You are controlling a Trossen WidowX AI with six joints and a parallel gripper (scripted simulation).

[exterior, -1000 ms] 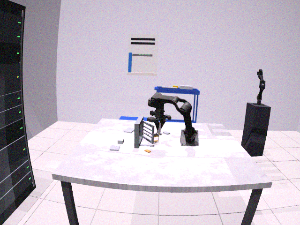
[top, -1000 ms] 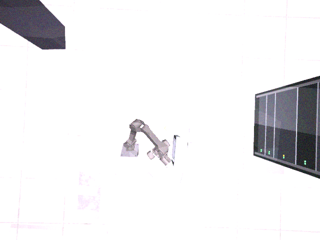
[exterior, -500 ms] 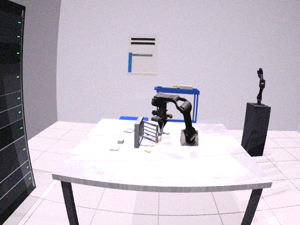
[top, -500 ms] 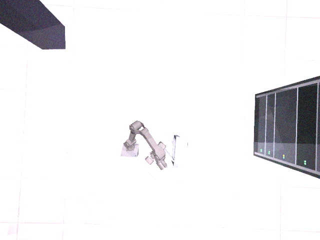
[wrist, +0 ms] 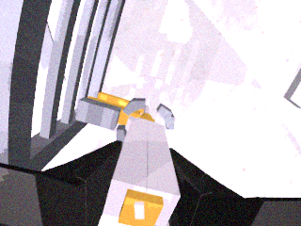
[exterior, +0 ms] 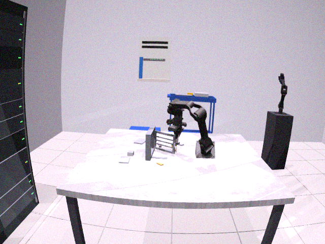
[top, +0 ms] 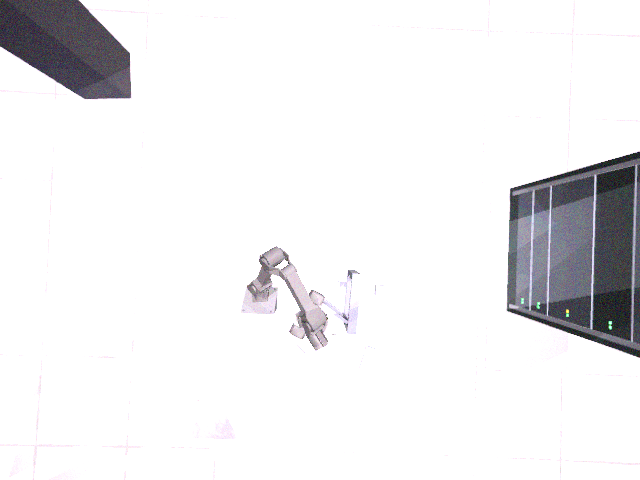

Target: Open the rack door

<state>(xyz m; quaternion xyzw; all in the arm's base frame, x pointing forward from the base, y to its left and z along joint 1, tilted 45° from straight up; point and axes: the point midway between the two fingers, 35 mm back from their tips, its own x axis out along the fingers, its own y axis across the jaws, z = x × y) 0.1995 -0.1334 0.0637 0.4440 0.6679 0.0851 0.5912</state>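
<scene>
The rack door [exterior: 173,143] [wrist: 24,85] stands partly open, slanting away from its upright frame [exterior: 149,144] [top: 352,310] toward the arm's side. In the top view it looks roughly halfway to square; the arm hides its free end there. My gripper [wrist: 143,151] [exterior: 178,138] points down at the door's free edge and is shut on the handle [wrist: 147,153], a pale upright bar with an orange patch near its top. A grey latch block [wrist: 98,113] with orange parts sits between handle and door. The handle's exact turn is hard to read.
On the table [exterior: 178,204] lie a small grey block [exterior: 130,153], a pale flat plate [exterior: 124,159], an orange piece [exterior: 160,163] and a grey flat piece [exterior: 139,141] behind the frame. The arm's base [exterior: 205,153] [top: 260,302] stands on the door's opening side.
</scene>
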